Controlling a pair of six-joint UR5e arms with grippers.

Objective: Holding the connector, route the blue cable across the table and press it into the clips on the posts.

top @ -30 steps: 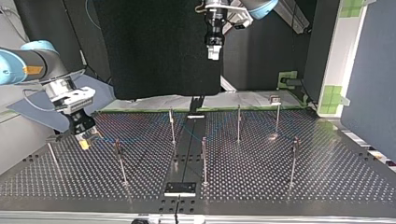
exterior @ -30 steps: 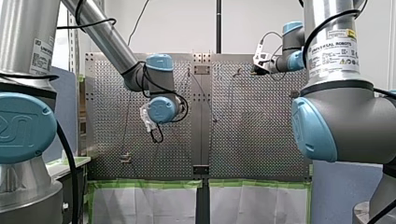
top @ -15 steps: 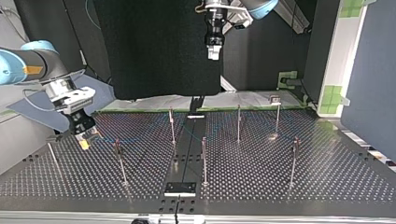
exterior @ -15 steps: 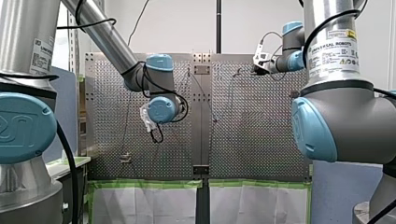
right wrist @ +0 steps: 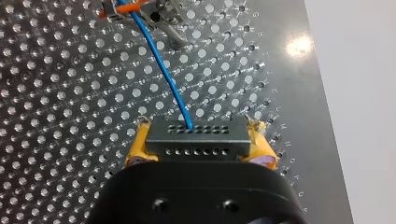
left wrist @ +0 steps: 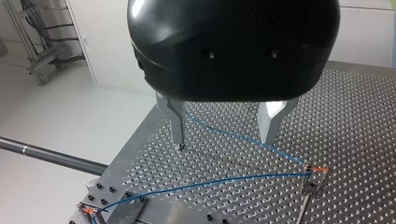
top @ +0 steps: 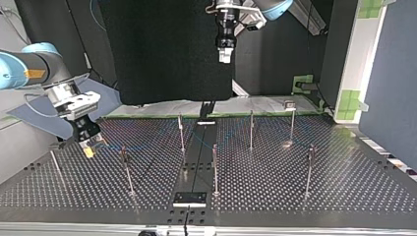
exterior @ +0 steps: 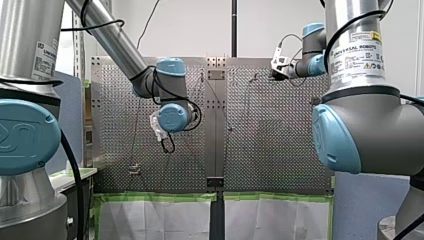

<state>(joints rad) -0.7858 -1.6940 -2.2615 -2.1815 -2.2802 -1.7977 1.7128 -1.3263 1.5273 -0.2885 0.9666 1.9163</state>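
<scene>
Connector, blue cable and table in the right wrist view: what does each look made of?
Connector: dark grey and matte with rows of small holes, probably moulded plastic.
Blue cable: thin with a smooth, even jacket, likely plastic insulation.
Table: bare silvery metal, perhaps aluminium, with bright glare spots and a regular grid of holes.

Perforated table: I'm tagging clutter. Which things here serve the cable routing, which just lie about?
Job: thin blue cable; dark rectangular connector in my right end effector; slim metal posts.
Lying about: green tape patches; large black backdrop.
</scene>
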